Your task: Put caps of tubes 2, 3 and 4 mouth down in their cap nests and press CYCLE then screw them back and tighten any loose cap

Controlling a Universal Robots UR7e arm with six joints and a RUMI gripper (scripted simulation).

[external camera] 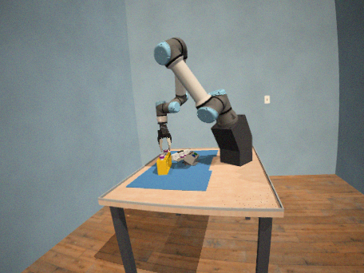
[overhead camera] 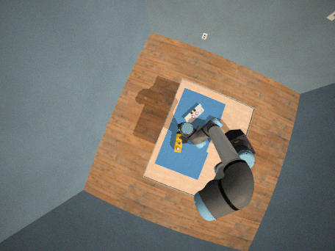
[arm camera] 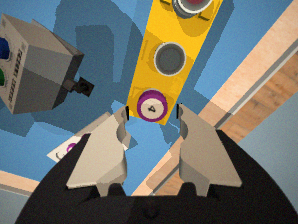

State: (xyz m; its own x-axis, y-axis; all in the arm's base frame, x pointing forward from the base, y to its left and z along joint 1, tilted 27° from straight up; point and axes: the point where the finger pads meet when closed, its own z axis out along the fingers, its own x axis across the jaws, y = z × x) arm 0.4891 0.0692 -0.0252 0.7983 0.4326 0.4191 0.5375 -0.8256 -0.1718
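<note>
The yellow decapping station [overhead camera: 177,139] [external camera: 163,168] [arm camera: 139,75] stands on the blue mat. Cap 4 [arm camera: 152,106], purple-rimmed with a pale dot, sits on its end tube. My gripper [external camera: 164,149] [arm camera: 152,106] is open; its fingertips stand on either side of cap 4 with a gap on both sides. Tube 3 [arm camera: 170,59] is uncapped. Tube 2 [arm camera: 192,4] shows a grey rim and dark red inside, cut by the frame edge. Cap 1 [overhead camera: 178,148] [external camera: 161,157] is on its tube. The white cap tray [overhead camera: 188,118] holds two purple-rimmed caps [overhead camera: 197,113] [overhead camera: 193,117]. Its lamp state cannot be told.
The grey key housing [external camera: 191,160] [arm camera: 42,67] stands beside the station, with its blue key [arm camera: 4,48] and green key [arm camera: 1,76] at the wrist view's left edge. A raised rim runs along the table edge [arm camera: 240,92] on the station's other side.
</note>
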